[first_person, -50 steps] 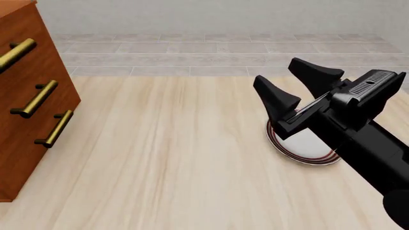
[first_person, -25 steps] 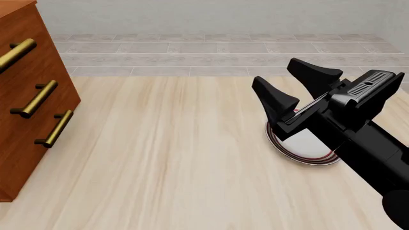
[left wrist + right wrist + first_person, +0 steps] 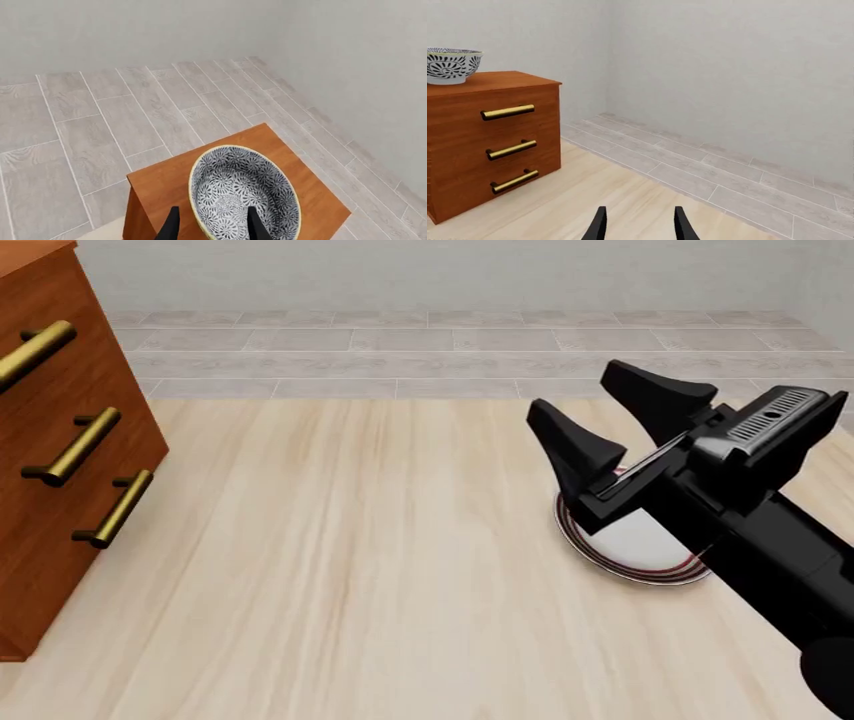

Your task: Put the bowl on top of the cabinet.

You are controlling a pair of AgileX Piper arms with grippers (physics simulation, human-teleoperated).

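The bowl (image 3: 243,195), blue-black and white floral with a pale rim, sits upright on top of the reddish-brown cabinet (image 3: 167,182). The right wrist view also shows the bowl (image 3: 450,65) resting on the cabinet (image 3: 487,145), above its three brass handles. My left gripper (image 3: 211,215) hovers over the bowl's near rim, open, with its fingers apart and nothing between them. In the front view the cabinet (image 3: 60,460) stands at the left edge with its top out of frame, so the bowl is hidden there. My right gripper (image 3: 581,390) is open and empty, raised at the right.
A flat white plate with red rings (image 3: 641,550) lies on the light wooden table (image 3: 347,570) under my right arm. Grey tiled floor (image 3: 441,340) and a pale wall lie beyond the table's far edge.
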